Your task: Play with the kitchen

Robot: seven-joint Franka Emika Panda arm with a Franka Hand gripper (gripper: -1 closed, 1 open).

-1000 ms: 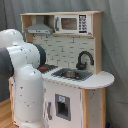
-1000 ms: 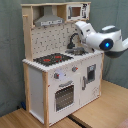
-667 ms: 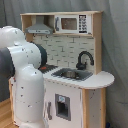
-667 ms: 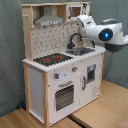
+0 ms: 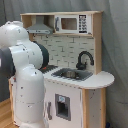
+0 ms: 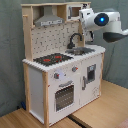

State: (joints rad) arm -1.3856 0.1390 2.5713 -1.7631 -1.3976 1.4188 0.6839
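Observation:
The kitchen [image 5: 75,95] [image 6: 60,75] is a white and light-wood toy with a black stovetop [image 6: 52,59] with red burners, a sink [image 5: 72,75] [image 6: 81,50], a black faucet [image 5: 84,59] [image 6: 75,39], an oven door [image 6: 64,96], a brick-tile patterned back and a grey hood [image 6: 49,20]. My white arm [image 5: 25,65] fills the first exterior view's left and hides its own gripper there. In the second exterior view my gripper [image 6: 85,14] hovers high above the sink, beside the top shelf, touching nothing that I can make out.
A toy microwave [image 5: 72,23] sits in the top shelf. A rounded counter end [image 5: 102,79] juts out beside the sink. The kitchen stands on a wooden surface [image 6: 100,112], with a grey curtain behind it.
In the second exterior view my arm has risen from beside the faucet to the level of the top shelf. The kitchen has not moved.

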